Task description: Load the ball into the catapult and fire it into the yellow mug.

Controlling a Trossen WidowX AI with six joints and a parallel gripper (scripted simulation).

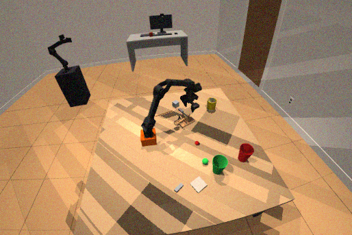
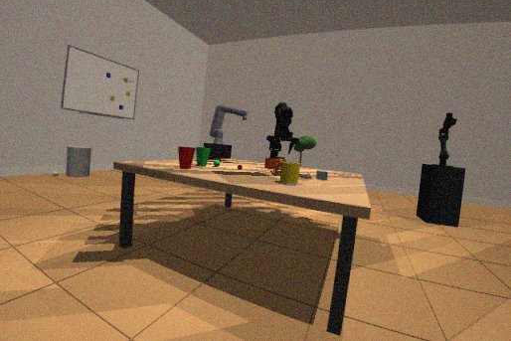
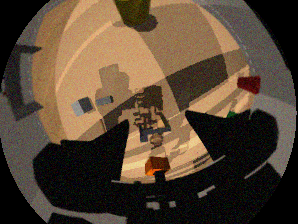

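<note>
The yellow mug (image 1: 211, 104) (image 2: 289, 174) (image 3: 133, 11) stands upright on the table; its inside is too dim to read. The small wooden catapult (image 1: 185, 120) (image 3: 145, 136) stands between the arm's base and the mug. Whether its cup holds a ball I cannot tell. My gripper (image 1: 190, 106) (image 2: 284, 150) (image 3: 157, 117) is wide open with nothing between the fingers, above the catapult. A red ball (image 1: 196, 143) (image 2: 240, 167) and a green ball (image 1: 205, 161) (image 2: 216, 163) lie on the table.
A green cup (image 1: 219, 165) (image 2: 202, 156) and a red cup (image 1: 245, 153) (image 2: 186, 157) (image 3: 249, 84) stand beyond the balls. A grey block (image 1: 175, 103) (image 2: 322, 175) (image 3: 82, 106) and a small grey bar (image 3: 104, 100) lie near the catapult. A white square (image 1: 198, 184) lies near the green cup.
</note>
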